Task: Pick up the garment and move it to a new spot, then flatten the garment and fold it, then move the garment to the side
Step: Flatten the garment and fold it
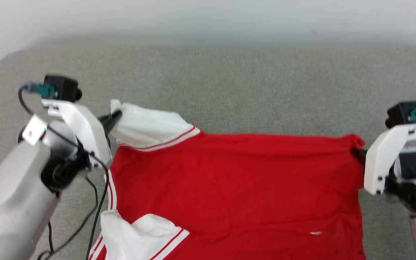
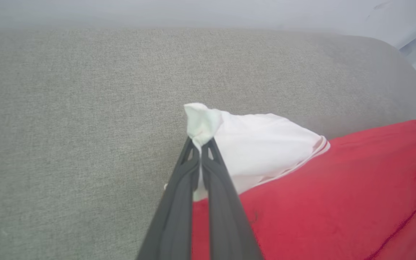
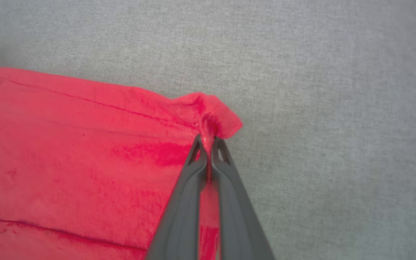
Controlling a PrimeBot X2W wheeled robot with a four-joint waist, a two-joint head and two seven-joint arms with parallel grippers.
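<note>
Left fingers [image 2: 181, 187] grip the garment [image 1: 229, 180] by its white sleeve [image 2: 258, 144]; right fingers [image 3: 188, 187] grip its hem corner [image 3: 215, 115]. Opposed grips presumably tension it flat.

One garment [image 1: 237, 180], two white sleeves [image 1: 146, 124], two end effectors (left end effector [image 2: 200, 143], right end effector [image 3: 208, 140]), one grey surface [image 1: 229, 79]

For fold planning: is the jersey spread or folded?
Spread: the jersey stretches open over grey upholstery, left pincer gripping its sleeve, right pincer its red corner.
</note>
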